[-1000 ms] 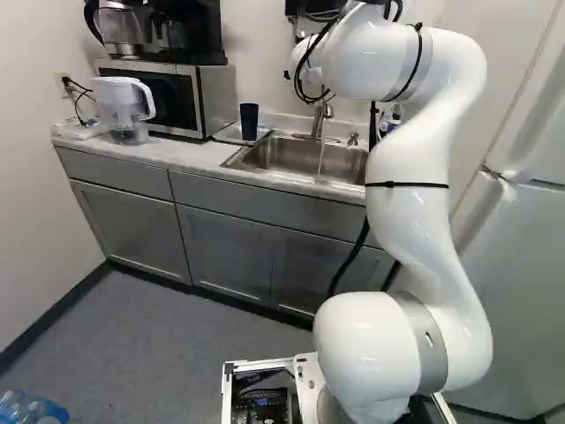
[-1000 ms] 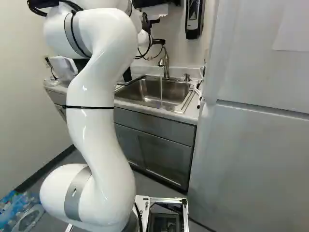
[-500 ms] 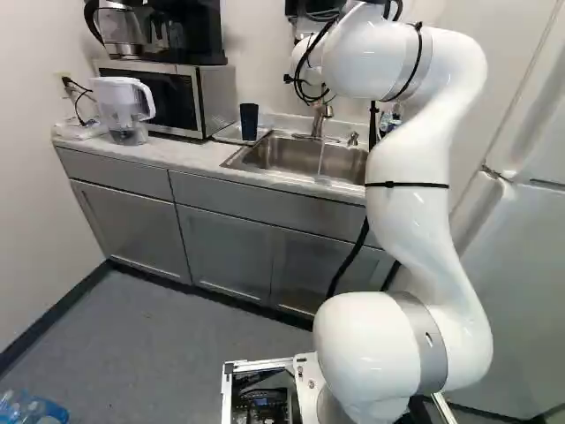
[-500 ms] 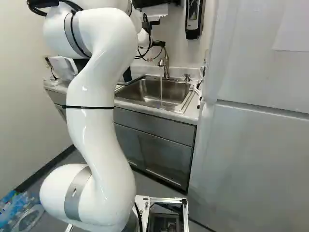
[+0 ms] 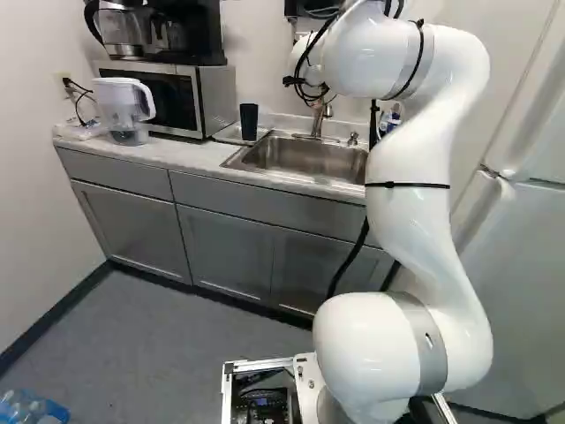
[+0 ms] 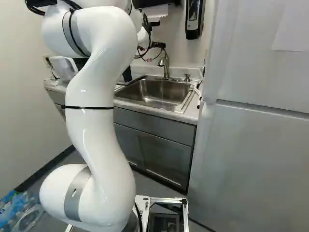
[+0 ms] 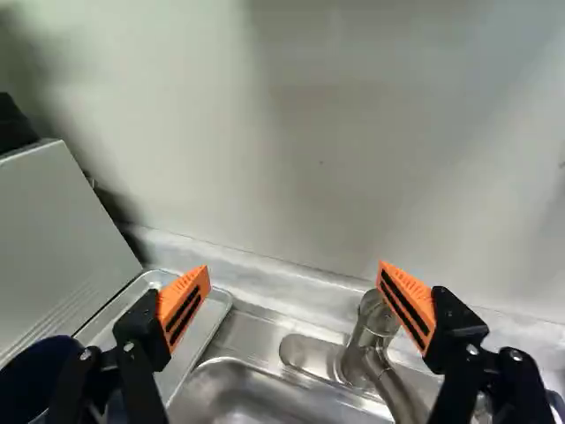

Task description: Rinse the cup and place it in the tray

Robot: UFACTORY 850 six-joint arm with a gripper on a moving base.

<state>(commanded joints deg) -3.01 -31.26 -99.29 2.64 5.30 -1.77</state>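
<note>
High by the faucet, my gripper (image 6: 158, 44) is partly hidden by its arm and cables in the right base view. Seen from the wrist, the gripper (image 7: 294, 269) stands wide open, with nothing between its orange pads. The dark blue cup (image 5: 249, 121) stands upright on the metal tray (image 5: 229, 134) left of the sink. In the wrist view the cup (image 7: 37, 371) shows partly behind one finger, and the tray (image 7: 196, 336) lies beyond that finger. The faucet (image 7: 364, 346) rises close to the other finger. Only a faint trace of water shows under the spout.
A steel sink (image 6: 157, 92) is set in the counter (image 5: 187, 155). Left of the tray stand a microwave (image 5: 210, 99) and a white pitcher (image 5: 115, 102). The wall (image 7: 322, 163) rises behind the faucet. A refrigerator (image 6: 251, 159) borders the counter's right end.
The water stream from the faucet, plain in the earlier base views, has vanished in the left one and faded in the right one. My arm has shifted slightly. Cup and tray have not moved.
</note>
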